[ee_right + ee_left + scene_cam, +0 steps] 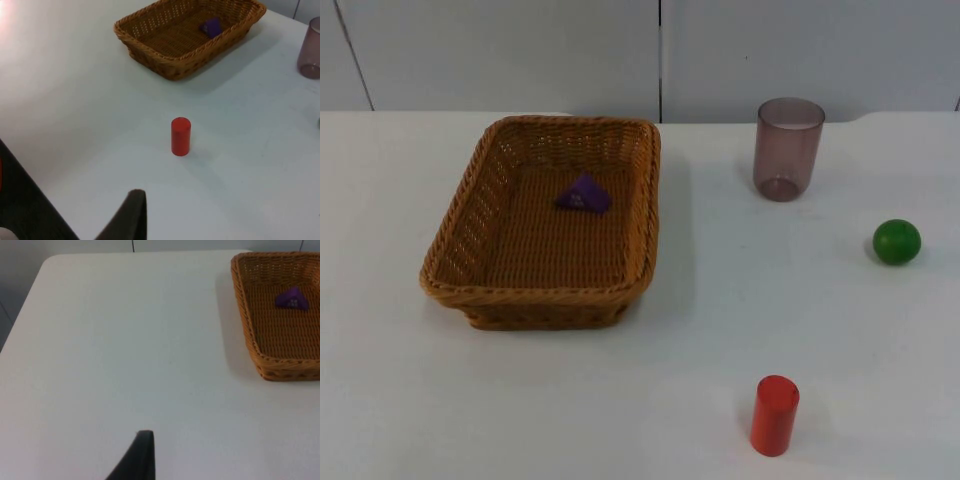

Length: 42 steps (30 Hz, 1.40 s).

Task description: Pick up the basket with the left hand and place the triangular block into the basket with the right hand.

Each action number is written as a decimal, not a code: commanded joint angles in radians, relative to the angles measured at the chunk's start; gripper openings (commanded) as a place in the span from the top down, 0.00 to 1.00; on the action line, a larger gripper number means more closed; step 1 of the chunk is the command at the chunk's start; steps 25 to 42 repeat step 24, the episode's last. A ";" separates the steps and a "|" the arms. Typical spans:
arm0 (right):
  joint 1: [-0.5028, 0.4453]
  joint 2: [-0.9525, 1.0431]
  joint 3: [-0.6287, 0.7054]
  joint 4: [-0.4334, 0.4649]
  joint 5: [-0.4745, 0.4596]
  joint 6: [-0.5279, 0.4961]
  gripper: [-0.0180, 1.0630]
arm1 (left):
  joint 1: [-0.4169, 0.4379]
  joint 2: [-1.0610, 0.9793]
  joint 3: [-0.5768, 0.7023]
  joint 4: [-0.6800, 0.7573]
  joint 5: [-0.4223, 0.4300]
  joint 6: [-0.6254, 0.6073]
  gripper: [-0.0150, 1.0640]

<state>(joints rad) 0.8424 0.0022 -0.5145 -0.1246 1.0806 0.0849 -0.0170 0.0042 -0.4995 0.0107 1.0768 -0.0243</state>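
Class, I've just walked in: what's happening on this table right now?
Nothing is being handled at this moment. The purple triangular block already lies inside the brown woven wicker basket, which rests on the white table. A red cylinder, a green ball and a translucent purple cup stand apart to one side. Both arms wait, pulled back from the objects.

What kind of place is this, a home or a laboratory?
Probably a robot test bench in a laboratory, not a home: a bare white table ends at a grey partition wall, and the props are simple, a wicker basket holding a purple triangular block, and a red cylinder.
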 commanded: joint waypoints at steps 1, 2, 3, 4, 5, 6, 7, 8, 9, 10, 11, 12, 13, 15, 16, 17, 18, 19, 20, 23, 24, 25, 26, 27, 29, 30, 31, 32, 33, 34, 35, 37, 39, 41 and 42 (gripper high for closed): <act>-0.008 -0.002 -0.001 0.000 -0.002 0.001 0.01 | -0.004 -0.004 0.004 -0.004 -0.001 0.000 0.01; -0.015 -0.002 -0.001 0.000 -0.002 0.001 0.01 | -0.004 -0.004 0.004 -0.004 -0.001 0.000 0.01; -0.015 -0.002 -0.001 0.000 -0.002 0.001 0.01 | -0.004 -0.004 0.004 -0.004 -0.001 0.000 0.01; -0.035 -0.002 -0.001 0.000 -0.002 0.001 0.01 | -0.004 -0.004 0.004 -0.004 -0.001 0.000 0.01; -0.077 -0.002 -0.001 0.000 -0.002 0.001 0.01 | -0.004 -0.004 0.004 -0.004 -0.001 0.000 0.01; -0.121 -0.002 -0.001 0.000 -0.002 0.001 0.01 | -0.004 -0.004 0.004 -0.004 -0.001 0.000 0.01; -0.121 -0.002 -0.001 0.000 -0.002 0.001 0.01 | -0.004 -0.004 0.004 -0.004 -0.001 0.000 0.01; -0.174 -0.002 -0.001 0.000 -0.002 0.001 0.01 | -0.004 -0.004 0.004 -0.004 -0.001 0.000 0.01; -0.223 -0.002 -0.001 0.000 -0.002 0.001 0.01 | -0.004 -0.004 0.004 -0.004 -0.001 0.000 0.01; -0.273 -0.002 -0.001 0.000 -0.002 0.001 0.01 | -0.004 -0.004 0.004 -0.004 -0.001 0.000 0.01; -0.345 -0.002 -0.001 0.000 -0.002 0.001 0.01 | -0.004 -0.004 0.004 -0.004 -0.001 0.000 0.01; -0.396 -0.002 -0.001 -0.003 -0.002 0.001 0.01 | -0.004 -0.004 0.004 -0.004 -0.001 0.000 0.01; -0.396 -0.002 -0.001 -0.003 -0.002 0.001 0.01 | -0.004 -0.004 0.004 -0.004 -0.001 0.000 0.01; -0.512 -0.002 -0.001 -0.003 -0.002 0.001 0.01 | -0.004 -0.004 0.004 -0.004 -0.001 0.000 0.01; -0.565 -0.002 -0.001 -0.003 -0.002 0.001 0.01 | -0.004 -0.004 0.004 -0.004 -0.001 0.000 0.01; -0.606 -0.002 -0.001 -0.003 -0.002 0.001 0.01 | -0.004 -0.004 0.004 -0.004 -0.001 0.000 0.01; -0.606 -0.002 -0.001 -0.003 -0.002 0.001 0.01 | -0.004 -0.004 0.004 -0.004 -0.001 0.000 0.01; -0.653 -0.002 -0.001 -0.003 -0.002 0.001 0.01 | -0.004 -0.004 0.004 -0.004 -0.001 0.000 0.01; -0.715 -0.002 -0.001 -0.003 -0.002 0.001 0.01 | -0.004 -0.004 0.004 -0.004 -0.001 0.000 0.01; -0.773 -0.002 -0.001 -0.003 -0.002 0.001 0.01 | -0.004 -0.004 0.004 -0.004 -0.001 0.000 0.01; -0.793 -0.002 -0.001 -0.003 -0.002 0.001 0.01 | -0.004 -0.004 0.004 -0.004 -0.001 0.000 0.01; -0.793 -0.002 -0.001 -0.003 -0.002 0.001 0.01 | -0.004 -0.004 0.004 -0.004 -0.001 0.000 0.01; -0.793 -0.002 -0.001 -0.003 -0.002 0.001 0.01 | -0.004 -0.004 0.004 -0.004 -0.001 0.000 0.01; -0.793 -0.002 -0.001 -0.003 -0.002 0.001 0.01 | -0.004 -0.004 0.004 -0.004 -0.001 0.000 0.01; -0.793 -0.002 -0.001 -0.003 -0.002 0.001 0.01 | -0.004 -0.004 0.004 -0.004 -0.001 0.000 0.01; -0.793 -0.002 -0.001 -0.003 -0.002 0.001 0.01 | -0.004 -0.004 0.004 -0.004 -0.001 0.000 0.01; -0.793 -0.002 -0.001 -0.003 -0.002 0.001 0.01 | -0.004 -0.004 0.004 -0.004 -0.001 0.000 0.01; -0.793 -0.002 -0.001 -0.003 -0.002 0.001 0.01 | -0.004 -0.004 0.004 -0.004 -0.001 0.000 0.01; -0.793 -0.002 -0.001 -0.003 -0.002 0.001 0.01 | -0.004 -0.004 0.004 -0.004 -0.001 0.000 0.01; -0.793 -0.002 -0.001 -0.003 -0.002 0.001 0.01 | -0.004 -0.004 0.004 -0.004 -0.001 0.000 0.01; -0.793 -0.002 -0.001 -0.003 -0.002 0.001 0.01 | -0.004 -0.004 0.004 -0.004 -0.001 0.000 0.01; -0.793 -0.002 -0.001 -0.003 -0.002 0.001 0.01 | -0.004 -0.004 0.004 -0.004 -0.001 0.000 0.01; -0.793 -0.002 -0.001 -0.003 -0.002 0.001 0.01 | -0.004 -0.004 0.004 -0.004 -0.001 0.000 0.01; -0.793 -0.002 -0.001 -0.003 -0.002 0.001 0.01 | -0.004 -0.004 0.004 -0.004 -0.001 0.000 0.01; -0.793 -0.002 -0.001 -0.003 -0.002 0.001 0.01 | -0.004 -0.004 0.004 -0.004 -0.001 0.000 0.01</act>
